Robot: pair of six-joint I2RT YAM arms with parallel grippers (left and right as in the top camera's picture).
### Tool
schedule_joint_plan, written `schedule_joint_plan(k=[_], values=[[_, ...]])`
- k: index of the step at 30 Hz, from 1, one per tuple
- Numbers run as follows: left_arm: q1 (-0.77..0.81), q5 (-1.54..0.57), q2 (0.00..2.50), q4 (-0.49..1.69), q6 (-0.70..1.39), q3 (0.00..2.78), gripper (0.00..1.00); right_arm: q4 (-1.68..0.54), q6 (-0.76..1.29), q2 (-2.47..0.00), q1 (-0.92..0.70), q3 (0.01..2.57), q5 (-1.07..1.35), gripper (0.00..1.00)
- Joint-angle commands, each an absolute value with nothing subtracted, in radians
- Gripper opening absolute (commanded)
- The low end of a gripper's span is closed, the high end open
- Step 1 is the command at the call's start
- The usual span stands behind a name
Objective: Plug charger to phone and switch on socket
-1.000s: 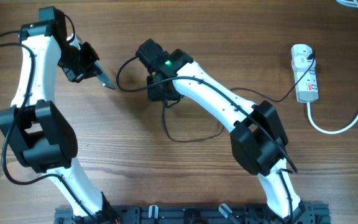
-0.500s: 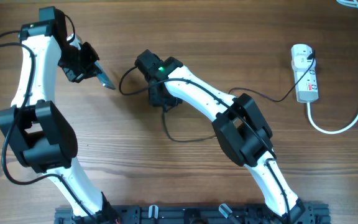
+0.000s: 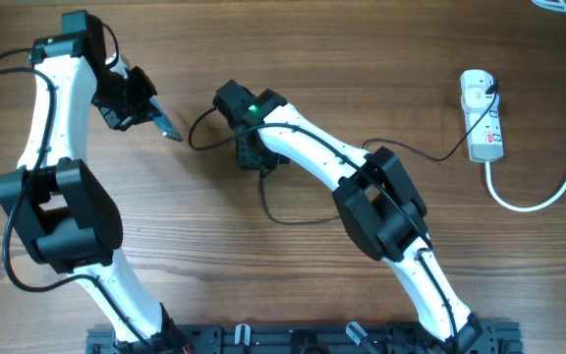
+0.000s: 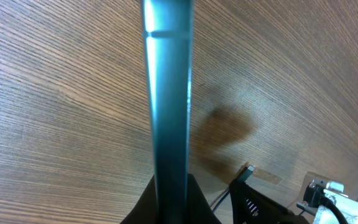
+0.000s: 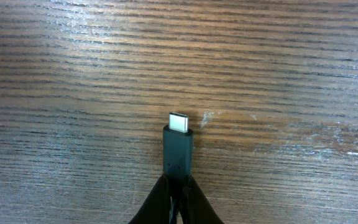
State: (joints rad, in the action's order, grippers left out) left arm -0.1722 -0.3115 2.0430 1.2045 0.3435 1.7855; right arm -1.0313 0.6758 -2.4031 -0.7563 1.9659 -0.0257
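Clearly the plugging step is in hand: the phone is picked up, the charger's plug is just being gripped on the counter, and the two are not yet joined. The left fingers (image 4: 143,210) are closed on the phone (image 4: 169,106), which the left wrist view shows edge-on as a teal bar rising from the bottom of the frame. Overhead it sits at the upper left and, judging by its shadow on the wood, is lifted off the counter (image 3: 381,59). The right fingers (image 5: 155,205) are closing on the charger (image 5: 178,155) just behind its plug, whose bright metal tip points up the right wrist frame over bare wood. Overhead, that grip is just left of centre, near the phone but apart from it. The thin black cable (image 3: 293,220) loops below it and runs off to the socket (image 3: 481,116) at the upper right.

The next move, I judge, calls for bringing the tip into line with the phone's port, which no view shows, then a straight, gentle push. A skewed approach would likely jam or twist the small plug. The socket's switch comes afterwards, and I cannot tell its position.
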Motion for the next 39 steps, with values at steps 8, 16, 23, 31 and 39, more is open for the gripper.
schedule_joint_plan(k=[8,16,23,31,39], values=[[-0.172,-0.659,2.031,1.161,0.142,1.784,0.04,-1.068,0.563,-2.447,-0.693,1.96,0.166,0.04],[-0.172,-1.402,2.031,0.842,0.056,1.784,0.04,-1.153,0.261,-2.027,-0.641,1.959,0.342,0.04],[-0.143,-1.577,2.031,0.803,0.059,1.784,0.04,-1.184,0.252,-1.901,-0.654,1.951,0.385,0.04],[0.009,-1.378,2.031,0.799,0.056,1.784,0.04,-1.134,0.395,-1.901,-0.69,1.951,0.189,0.04],[-0.011,-1.399,2.031,0.801,0.06,1.784,0.04,-1.104,0.463,-1.901,-0.69,1.951,0.094,0.04]])
